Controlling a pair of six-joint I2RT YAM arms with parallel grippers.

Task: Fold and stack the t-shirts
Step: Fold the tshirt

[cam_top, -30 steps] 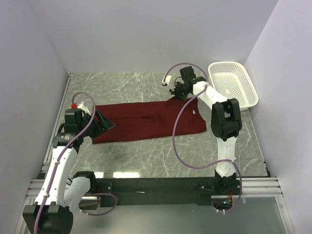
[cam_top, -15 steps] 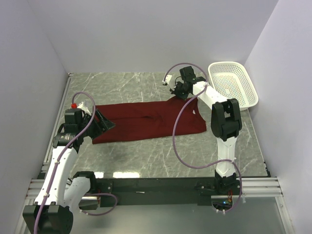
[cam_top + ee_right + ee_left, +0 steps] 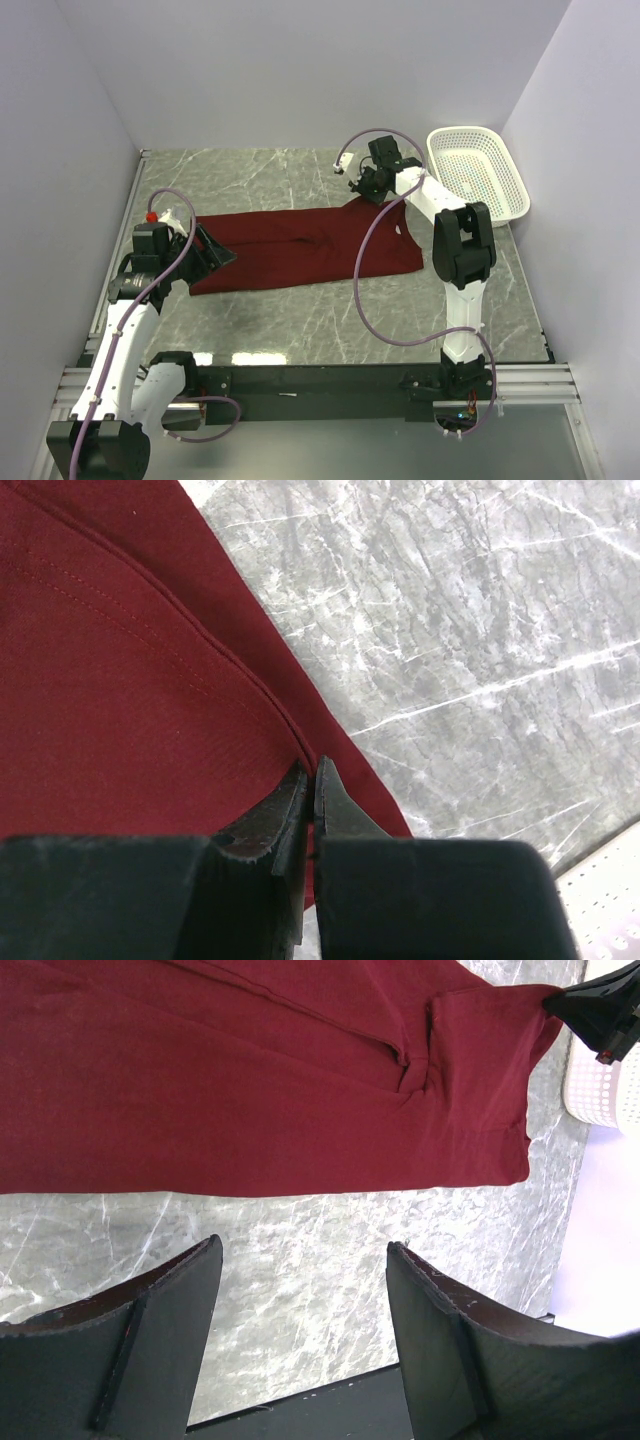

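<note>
- Marbled desk (image 3: pixel 300 320) looks slick; my right gripper (image 3: pixel 310 772) pinches just the t-shirt (image 3: pixel 290 245) hem, which could slip.
- My left gripper (image 3: pixel 303 1255) hangs open, so I risk dragging cloth.

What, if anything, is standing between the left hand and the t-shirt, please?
Nothing visible does. The open left hand hangs above the t-shirt, with only air between them. The right hand is shut on the shirt's far edge, away from that path.
</note>
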